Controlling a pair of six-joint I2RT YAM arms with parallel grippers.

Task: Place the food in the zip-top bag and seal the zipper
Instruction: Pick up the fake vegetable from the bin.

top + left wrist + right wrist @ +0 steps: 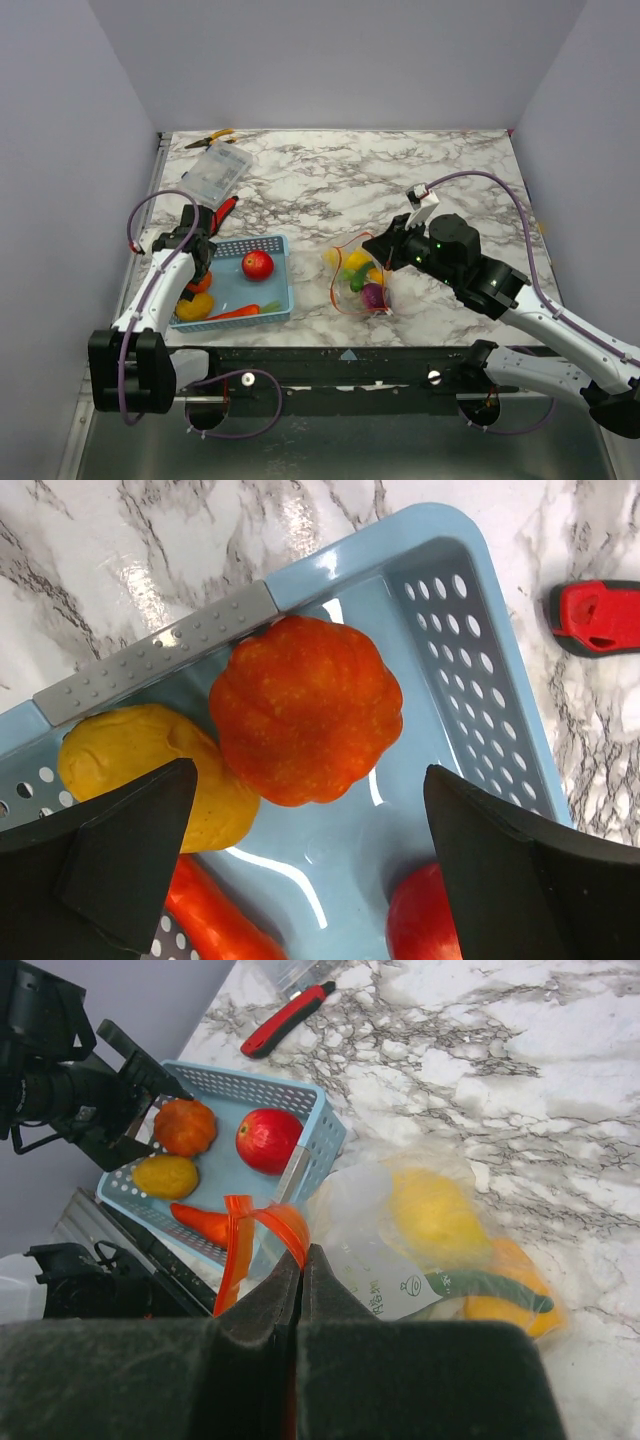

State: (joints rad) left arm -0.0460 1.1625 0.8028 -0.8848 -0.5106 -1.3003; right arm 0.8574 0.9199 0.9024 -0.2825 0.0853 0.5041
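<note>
The clear zip-top bag [360,275] lies right of centre, holding yellow, green and purple toy food. My right gripper [385,250] is shut on its red-orange zipper strip [238,1250], holding the mouth up; the bag [420,1260] shows a yellow piece [430,1215] and a green piece [480,1282] inside. My left gripper [310,810] is open above the blue basket [470,660], over an orange ridged piece [305,720], with a yellow piece [150,770], carrot [215,915] and red apple [425,920] around it. The left gripper also shows in the top view [195,255].
The blue mesh basket [250,243] sits front left with the apple [257,264] and carrot [235,312]. A red-handled knife [225,210], a rigid clear box [218,170] and a yellow-handled tool [210,138] lie at the back left.
</note>
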